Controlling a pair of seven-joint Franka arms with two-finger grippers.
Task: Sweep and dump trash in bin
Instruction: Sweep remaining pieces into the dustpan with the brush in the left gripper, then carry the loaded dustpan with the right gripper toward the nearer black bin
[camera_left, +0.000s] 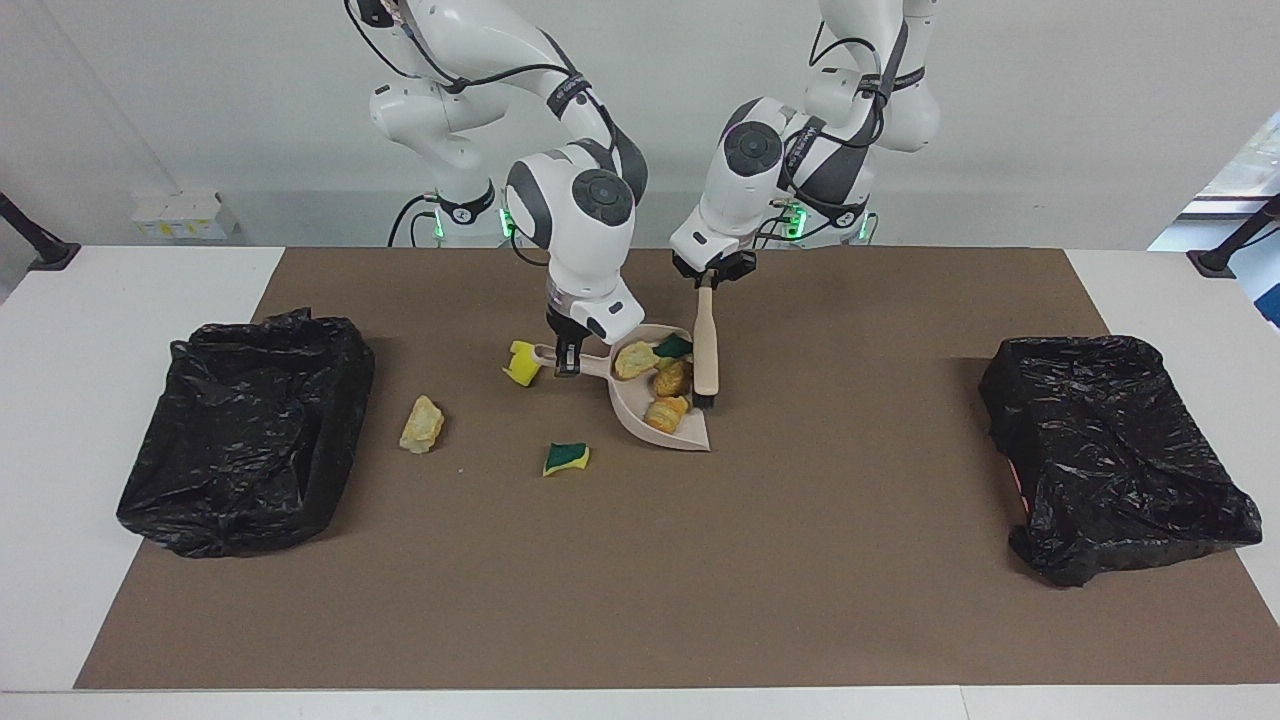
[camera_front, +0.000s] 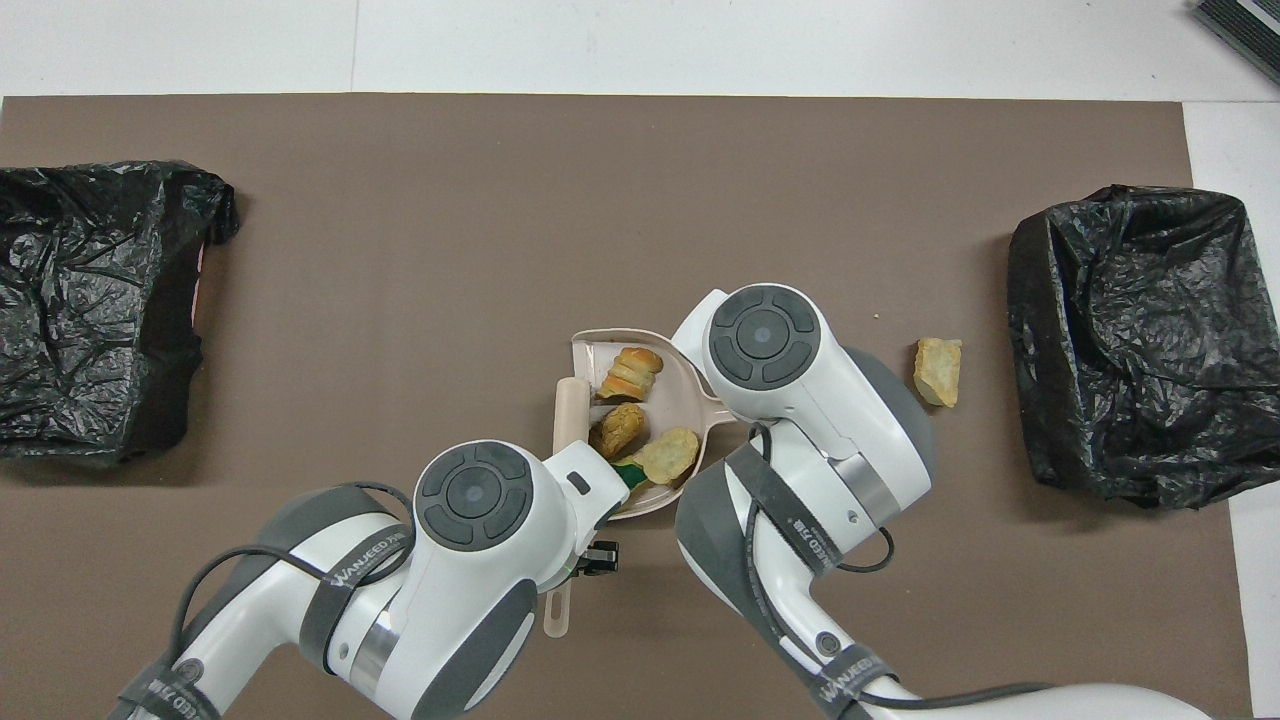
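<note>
A beige dustpan (camera_left: 685, 437) (camera_front: 595, 350) lies mid-mat, with my right gripper (camera_left: 567, 362) shut on its handle. In it lie three bread-like chunks (camera_left: 670, 379) (camera_front: 618, 428) and a green-faced sponge bit (camera_left: 673, 347). My left gripper (camera_left: 708, 278) is shut on the beige brush (camera_left: 706, 345) (camera_front: 570, 408), whose bristles stand at the pan's open mouth against the trash. Loose trash on the mat: a yellow sponge bit (camera_left: 522, 363) by the pan's handle, a pale chunk (camera_left: 422, 424) (camera_front: 938, 370), and a green-faced sponge (camera_left: 566, 458) farther from the robots than the pan.
Two bins lined with black bags stand on the brown mat: one (camera_left: 245, 430) (camera_front: 1130, 340) at the right arm's end, near the pale chunk, the other (camera_left: 1110, 450) (camera_front: 90, 300) at the left arm's end.
</note>
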